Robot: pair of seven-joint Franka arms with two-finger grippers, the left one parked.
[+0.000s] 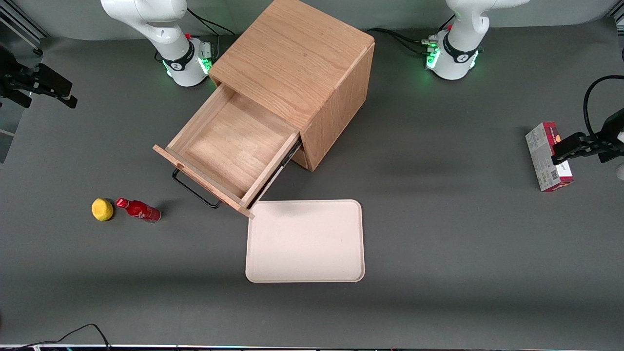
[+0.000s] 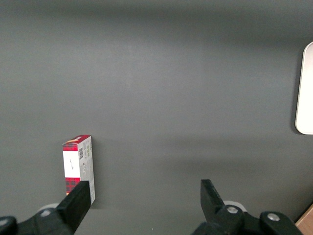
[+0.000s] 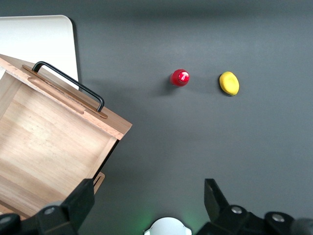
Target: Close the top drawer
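Observation:
The top drawer (image 1: pixel 229 146) of the light-oak cabinet (image 1: pixel 297 63) stands pulled far out, its plain wood box bare inside. Its black wire bar handle (image 1: pixel 195 190) faces the front camera. In the right wrist view the same drawer (image 3: pixel 49 147) and handle (image 3: pixel 68 83) show from above. My gripper (image 1: pixel 53 90) hangs above the table toward the working arm's end, well apart from the drawer. It is open (image 3: pixel 149 200), with only grey table between its black fingers (image 3: pixel 83 200).
A cream tray (image 1: pixel 304 241) lies just in front of the drawer's corner. A red bottle (image 1: pixel 139 209) and a yellow round object (image 1: pixel 102 209) lie on the table toward the working arm's end. A red-and-white box (image 1: pixel 548 156) lies toward the parked arm's end.

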